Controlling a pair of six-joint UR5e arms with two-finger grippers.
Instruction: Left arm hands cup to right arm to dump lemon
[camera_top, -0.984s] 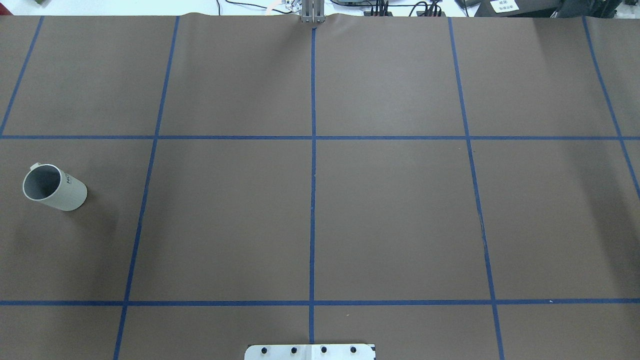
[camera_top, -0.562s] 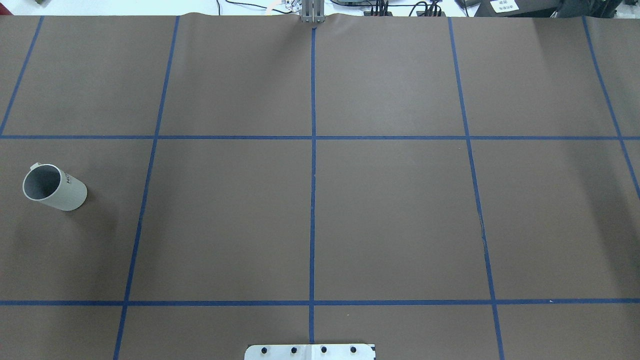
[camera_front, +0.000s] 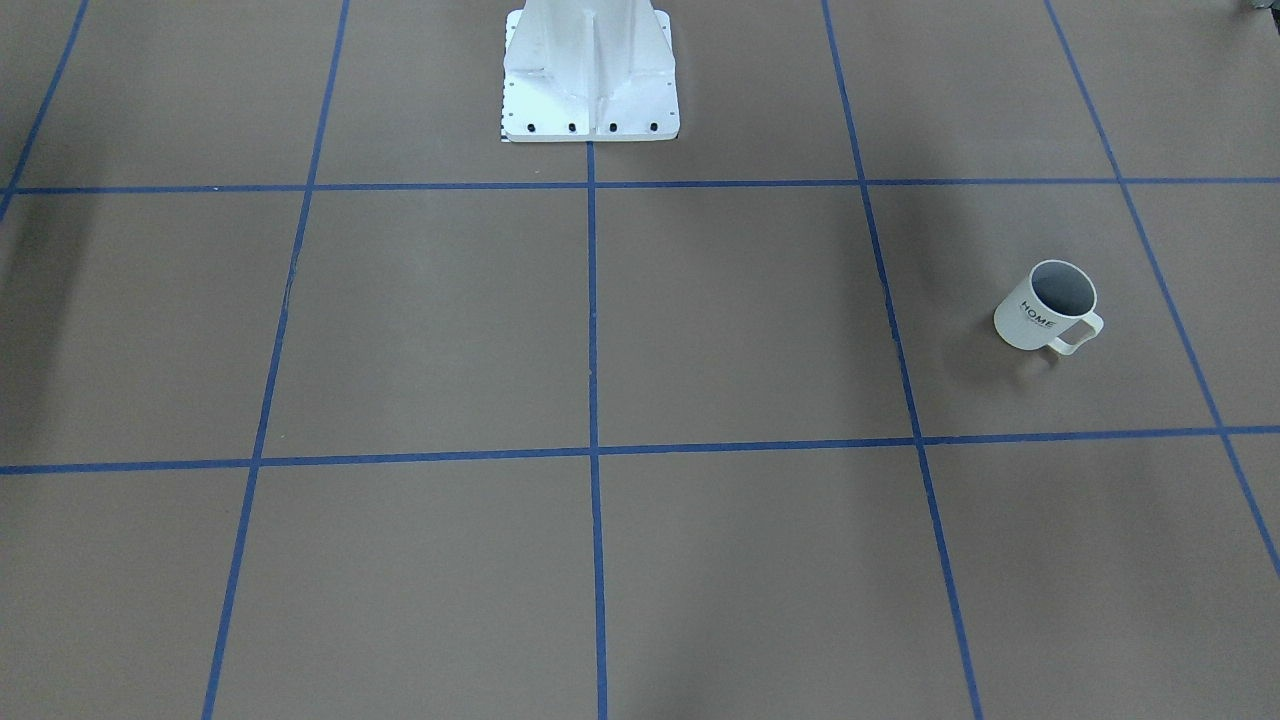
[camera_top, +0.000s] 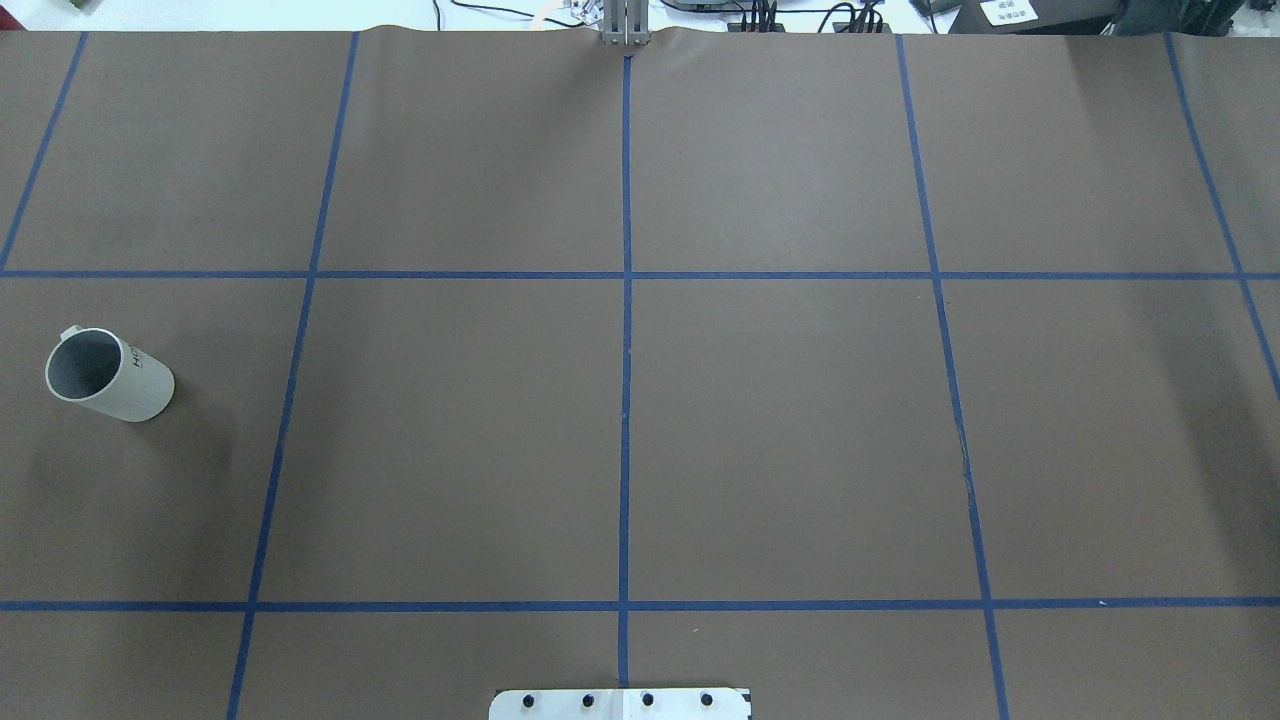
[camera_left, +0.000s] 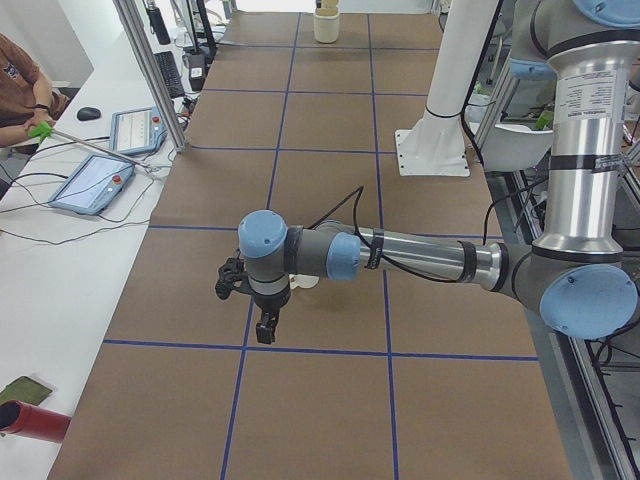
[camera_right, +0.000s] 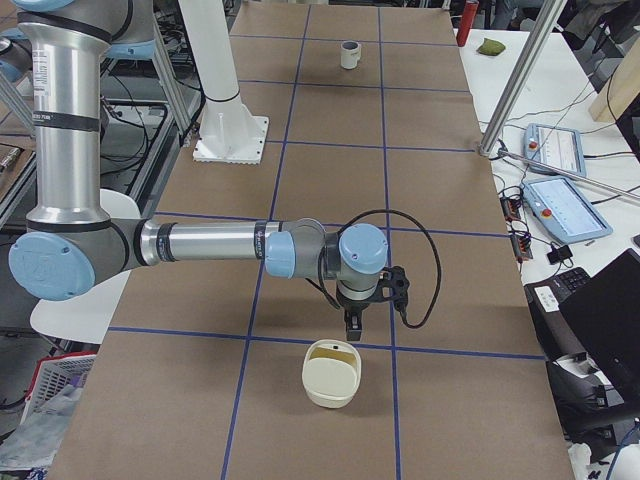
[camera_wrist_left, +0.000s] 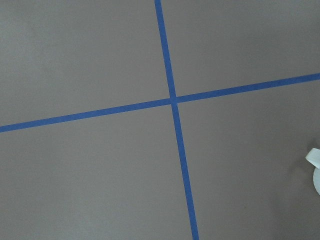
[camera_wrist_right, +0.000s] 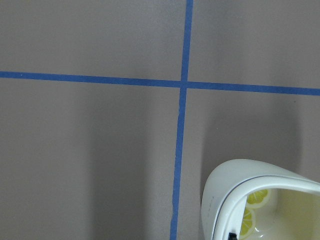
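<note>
The white "HOME" cup (camera_top: 108, 375) stands upright on the brown mat at the table's left (camera_front: 1047, 308); it is small and far in the exterior right view (camera_right: 349, 55). Its inside shows only grey, and the lemon is not visible. The left arm (camera_left: 400, 255) reaches low over the mat, its gripper (camera_left: 265, 325) pointing down beside the cup, which is mostly hidden behind the wrist; I cannot tell if it is open. The right arm (camera_right: 210, 243) holds its gripper (camera_right: 353, 322) just above a cream bowl; I cannot tell its state. Neither arm shows in the overhead or front views.
A cream bowl (camera_right: 332, 372) with a yellow citrus-slice pattern inside (camera_wrist_right: 260, 200) sits at the table's right end. The white robot pedestal (camera_front: 590, 80) stands mid-table at the robot's side. Control tablets (camera_left: 95, 180) and aluminium posts (camera_right: 520, 70) line the operators' side.
</note>
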